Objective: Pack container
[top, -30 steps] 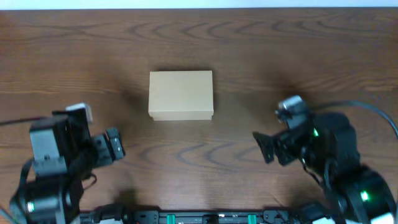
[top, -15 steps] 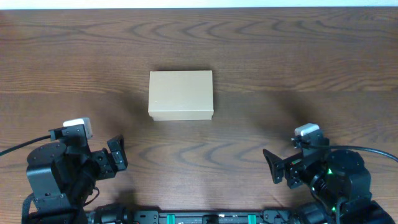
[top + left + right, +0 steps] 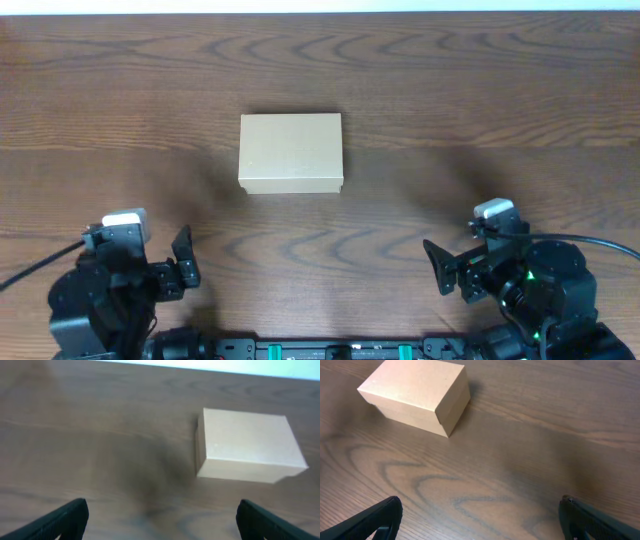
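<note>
The container (image 3: 291, 152) is a plain tan cardboard box with its flap lid shut, standing on the wooden table a little left of centre. It also shows in the left wrist view (image 3: 247, 446) and in the right wrist view (image 3: 417, 395). My left gripper (image 3: 182, 268) is open and empty at the front left, well short of the box; its fingers show spread wide in the left wrist view (image 3: 160, 517). My right gripper (image 3: 438, 268) is open and empty at the front right; its fingers show spread wide in the right wrist view (image 3: 480, 517).
The dark wooden table (image 3: 480, 90) runs to a pale far edge at the top. A black rail with green marks (image 3: 340, 350) lies along the front edge between the two arm bases.
Both arms have drawn back toward the front edge. The right arm stopped half a second ago; the left went on a little further. The box has not moved.
</note>
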